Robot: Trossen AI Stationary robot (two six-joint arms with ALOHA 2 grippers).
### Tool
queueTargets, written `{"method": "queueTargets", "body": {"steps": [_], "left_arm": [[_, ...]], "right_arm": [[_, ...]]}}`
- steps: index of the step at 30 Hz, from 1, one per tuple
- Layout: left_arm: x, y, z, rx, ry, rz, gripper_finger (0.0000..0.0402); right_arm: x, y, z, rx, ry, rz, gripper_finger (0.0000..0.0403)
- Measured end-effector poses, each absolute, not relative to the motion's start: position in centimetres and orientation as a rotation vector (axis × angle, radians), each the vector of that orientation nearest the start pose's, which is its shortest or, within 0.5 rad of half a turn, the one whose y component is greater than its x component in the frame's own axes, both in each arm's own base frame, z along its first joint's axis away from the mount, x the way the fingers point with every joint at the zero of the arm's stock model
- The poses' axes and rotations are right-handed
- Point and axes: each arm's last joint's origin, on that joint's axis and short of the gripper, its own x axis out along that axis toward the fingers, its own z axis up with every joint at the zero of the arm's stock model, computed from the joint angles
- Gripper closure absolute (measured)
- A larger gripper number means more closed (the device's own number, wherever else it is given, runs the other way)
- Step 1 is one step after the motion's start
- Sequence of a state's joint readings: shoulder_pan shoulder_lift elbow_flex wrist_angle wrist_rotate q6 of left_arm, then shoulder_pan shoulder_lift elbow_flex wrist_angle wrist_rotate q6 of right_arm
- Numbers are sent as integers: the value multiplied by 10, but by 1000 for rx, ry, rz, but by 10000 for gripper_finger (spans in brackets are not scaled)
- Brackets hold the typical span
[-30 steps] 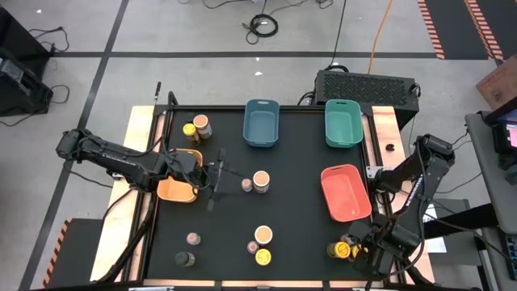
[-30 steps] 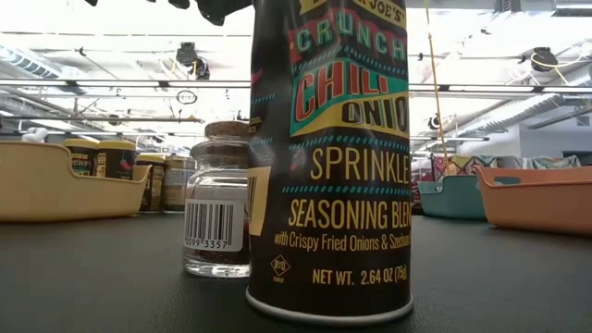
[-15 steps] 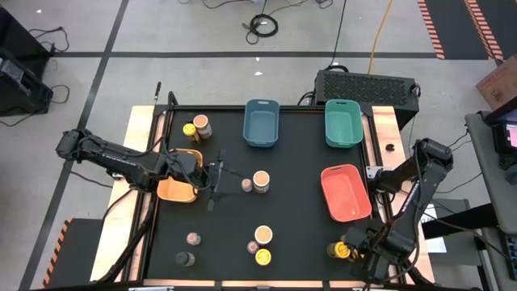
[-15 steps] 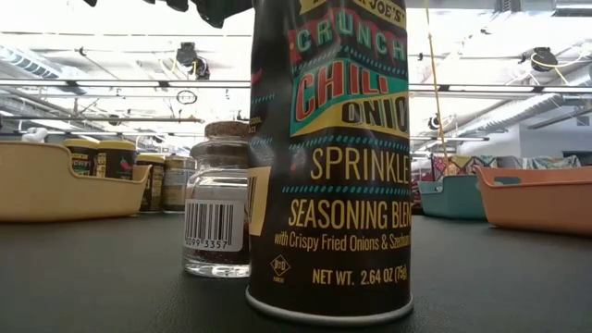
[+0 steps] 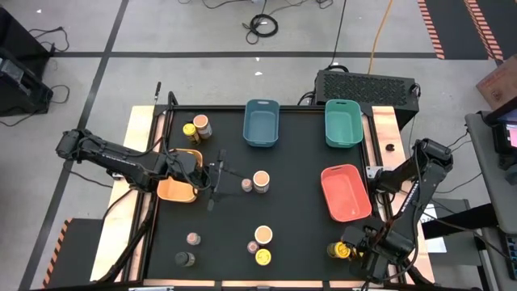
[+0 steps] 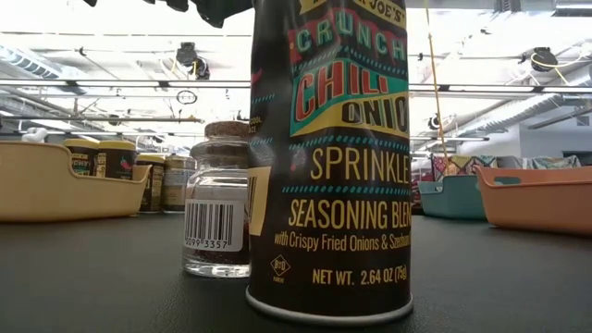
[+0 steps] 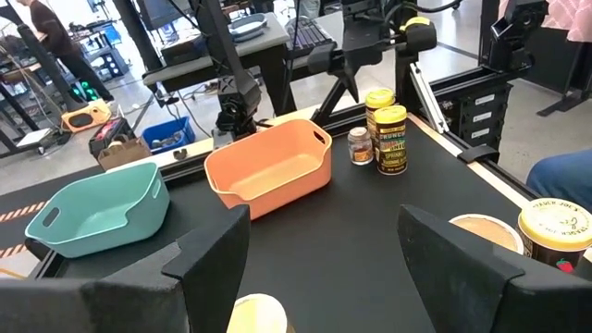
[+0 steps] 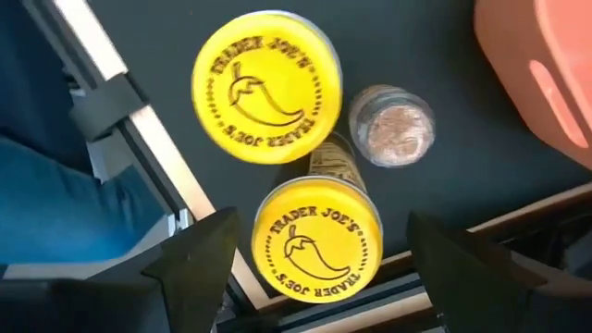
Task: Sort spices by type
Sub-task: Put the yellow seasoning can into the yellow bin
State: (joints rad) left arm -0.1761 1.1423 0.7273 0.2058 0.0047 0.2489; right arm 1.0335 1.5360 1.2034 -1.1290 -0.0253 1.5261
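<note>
My right gripper [image 8: 321, 242] points down, open, over the table's near right corner [image 5: 355, 252]. Its fingers stand on either side of a yellow-lidded jar [image 8: 317, 240] without touching it. A second yellow-lidded jar [image 8: 266, 86] and a tiny pinkish-topped jar [image 8: 393, 125] stand beside it. My left gripper [image 5: 216, 174] hangs open and level past the orange bin [image 5: 179, 191]. Just in front of it stands a tan-topped jar [image 5: 260, 180] with a small jar [image 5: 246, 185] at its side. More jars stand near the front edge [image 5: 262, 236] and at the far left [image 5: 199, 127].
A blue bin [image 5: 262, 123] and a teal bin [image 5: 343, 121] stand at the far edge. A red bin [image 5: 346, 192] sits at the right, close to my right gripper. Two small jars [image 5: 189, 249] stand near the front left. A tall chili-onion jar [image 6: 328, 157] fills the low view.
My right gripper has rolled a little about its own axis above the yellow-lidded jars and stays open. Nothing on the table has moved.
</note>
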Motion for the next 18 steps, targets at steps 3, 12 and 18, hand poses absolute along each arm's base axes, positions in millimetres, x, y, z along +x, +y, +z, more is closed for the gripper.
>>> {"method": "queueTargets", "body": {"steps": [3,12,18], "left_arm": [[249,-44,279,267,191,-206,126],[249,-44,278,268,203,-207,126],[249,-44,278,268,203,-207,126]], "right_arm": [[139,235,248,451,1530,-274,94],[140,237,243,473,1523,-239,94],[138,236,232,473,1553,-245,94]]}}
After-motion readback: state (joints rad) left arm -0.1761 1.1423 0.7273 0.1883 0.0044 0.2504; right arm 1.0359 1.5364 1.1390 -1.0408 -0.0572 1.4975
